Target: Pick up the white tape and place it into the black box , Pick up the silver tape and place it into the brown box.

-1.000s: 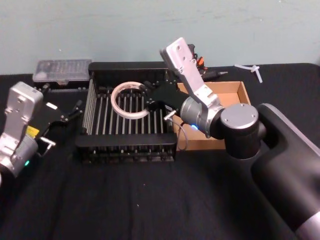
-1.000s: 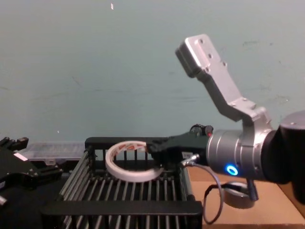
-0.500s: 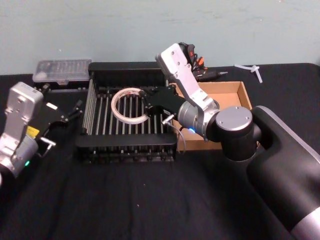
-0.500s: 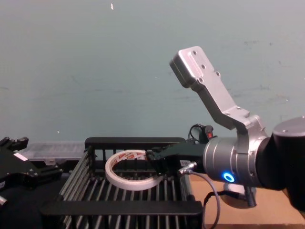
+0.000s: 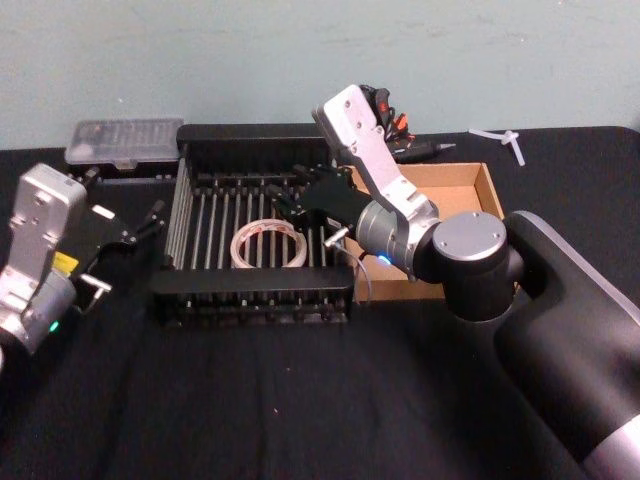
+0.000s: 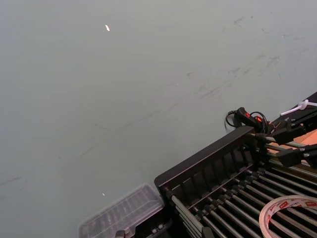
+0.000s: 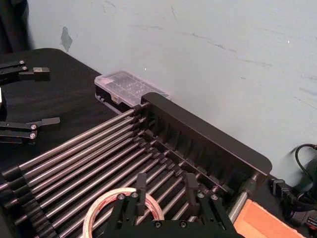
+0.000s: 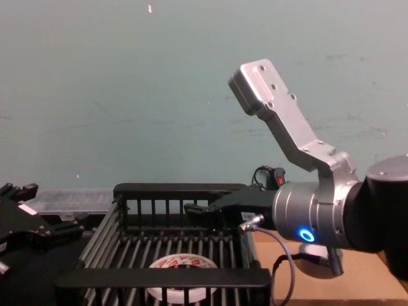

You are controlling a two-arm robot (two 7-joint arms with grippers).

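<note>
White tape (image 5: 267, 244) flat in black box (image 5: 255, 297), right gripper (image 5: 290, 203) released above, left gripper (image 5: 150, 222) parked.

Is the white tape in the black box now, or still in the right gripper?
In the box. The white tape lies flat on the black box bars, and the right gripper hangs open above it, apart.

A clear plastic case (image 5: 125, 141) with a bumpy lid lies flat on the black table (image 5: 250, 400), far back on the left, close to the pale blue-green wall (image 5: 200, 50). Far back near the middle sits a little black gadget with red and orange bits (image 5: 385, 110) and a curly black cord. A dark pen-shaped tool (image 5: 425, 150) lies just beside it. Far back on the right rests a small white plastic piece (image 5: 500, 138).
</note>
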